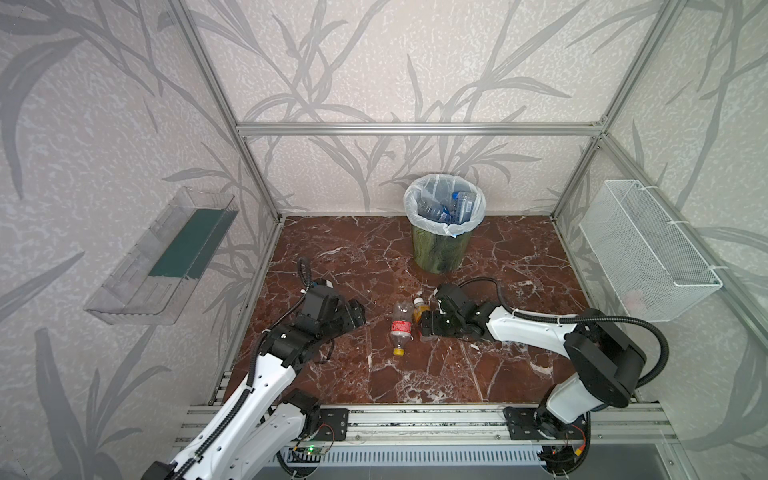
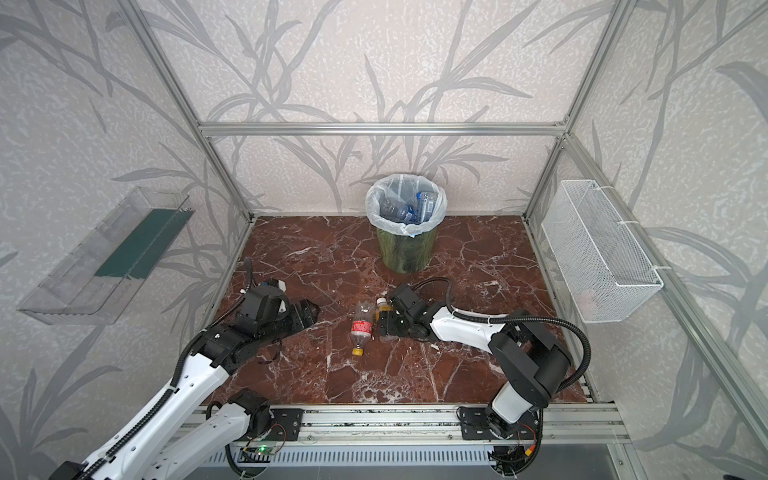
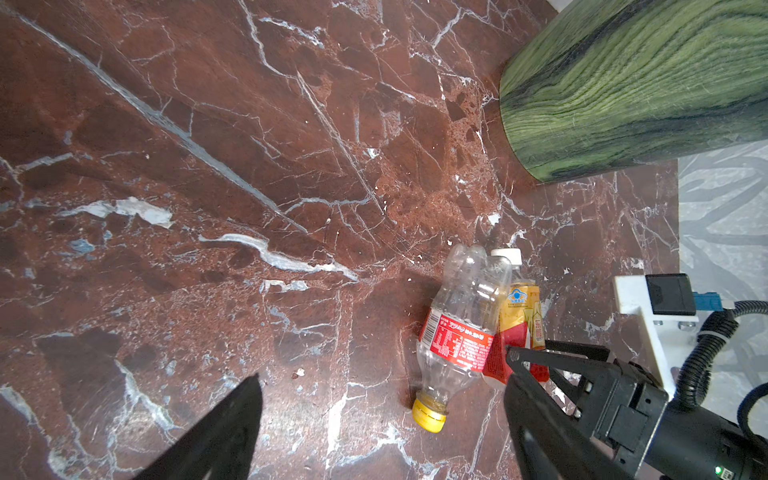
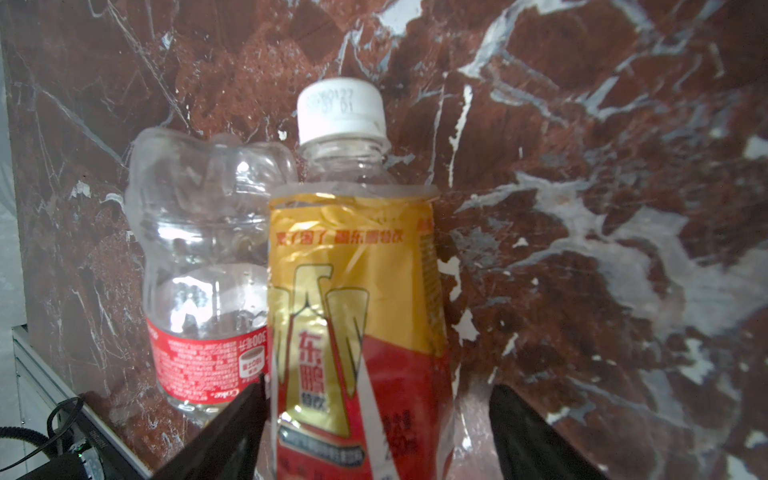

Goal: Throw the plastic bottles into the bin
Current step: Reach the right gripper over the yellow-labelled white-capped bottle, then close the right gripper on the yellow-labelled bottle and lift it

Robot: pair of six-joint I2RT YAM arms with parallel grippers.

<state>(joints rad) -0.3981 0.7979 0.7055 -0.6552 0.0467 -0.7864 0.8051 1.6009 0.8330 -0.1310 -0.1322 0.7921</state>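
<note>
1. Right jaws stand spread around the lower body of the yellow-and-red-labelled bottle [image 4: 357, 311]. One finger is right at the label's edge, and I see a gap at the other.
2. Left jaws are spread wide with nothing between them, well up over the counter [image 1: 374, 257] to the left of both bottles.
3. That bottle lies on the counter, white cap toward the back, touching a clear red-labelled bottle [image 4: 199, 257].
4. I see the bin [image 1: 440, 249] at the back of the counter, well apart, with blue-labelled bottles [image 1: 455, 205] inside.
</note>
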